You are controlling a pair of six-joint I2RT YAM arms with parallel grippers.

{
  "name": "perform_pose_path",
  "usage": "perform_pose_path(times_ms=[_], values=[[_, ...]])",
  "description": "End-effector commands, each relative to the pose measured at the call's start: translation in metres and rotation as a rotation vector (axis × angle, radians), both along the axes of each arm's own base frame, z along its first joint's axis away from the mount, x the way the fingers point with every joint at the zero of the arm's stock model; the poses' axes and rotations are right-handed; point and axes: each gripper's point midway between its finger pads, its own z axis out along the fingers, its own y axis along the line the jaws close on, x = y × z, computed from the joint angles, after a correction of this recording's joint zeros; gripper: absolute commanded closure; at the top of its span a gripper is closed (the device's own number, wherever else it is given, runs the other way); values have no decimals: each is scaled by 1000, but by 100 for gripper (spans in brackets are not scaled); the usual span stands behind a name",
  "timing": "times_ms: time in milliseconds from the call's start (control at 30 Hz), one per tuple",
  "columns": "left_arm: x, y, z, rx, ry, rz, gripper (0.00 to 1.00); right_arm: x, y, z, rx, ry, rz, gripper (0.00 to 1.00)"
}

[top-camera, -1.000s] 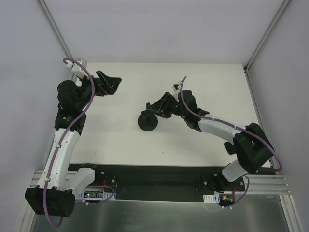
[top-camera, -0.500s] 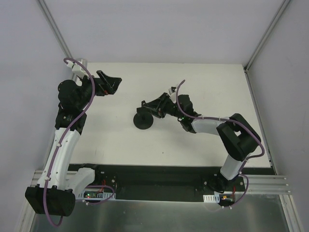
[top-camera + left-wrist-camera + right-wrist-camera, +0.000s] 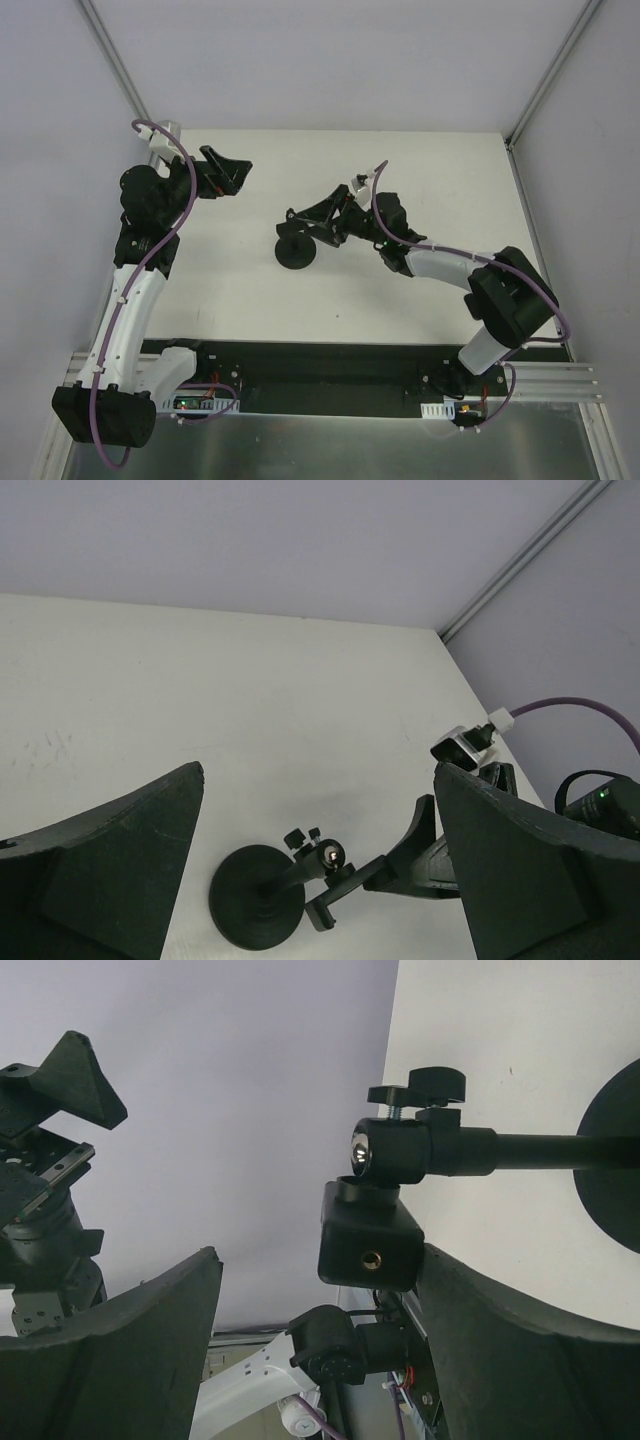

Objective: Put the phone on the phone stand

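The black phone stand (image 3: 298,250) stands on its round disc base in the middle of the white table (image 3: 440,170). My right gripper (image 3: 312,222) is open around the stand's top. In the right wrist view, the stand's little clamp head (image 3: 368,1235) sits between the fingers, against the right finger (image 3: 520,1350), and the gripper (image 3: 315,1255) has a wide gap on the left. The post (image 3: 530,1150) runs to the disc base (image 3: 612,1160). My left gripper (image 3: 228,172) is open and empty at the far left, aimed at the stand (image 3: 258,895). The phone shows partly beside the right elbow, on the table's right side.
The left arm's purple cable (image 3: 165,140) loops at the table's far left corner. A metal frame post (image 3: 545,90) rises at the far right corner. The black base rail (image 3: 320,375) runs along the near edge.
My right gripper has pushed left onto the stand's head, and the stand has shifted a little to the left. The right elbow swung inward and back out. The left arm has not moved.
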Motion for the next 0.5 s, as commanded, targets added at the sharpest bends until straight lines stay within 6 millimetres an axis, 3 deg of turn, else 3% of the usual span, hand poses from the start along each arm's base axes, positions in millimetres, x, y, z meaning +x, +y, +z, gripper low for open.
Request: perform_pose_path(times_ms=[0, 267, 400, 467], values=[[-4, -5, 17, -7, -53, -26, 3, -9, -3, 17, 8, -51, 18, 21], [-22, -16, 46, -61, -62, -73, 3, -3, 1, 3, -2, 10, 10, 27], [-23, -13, 30, 6, -66, -68, 3, 1, 5, -9, 5, 52, 8, 47], [-24, -11, 23, 27, -69, -59, 3, 2, 3, -14, 4, 58, -9, 53]])
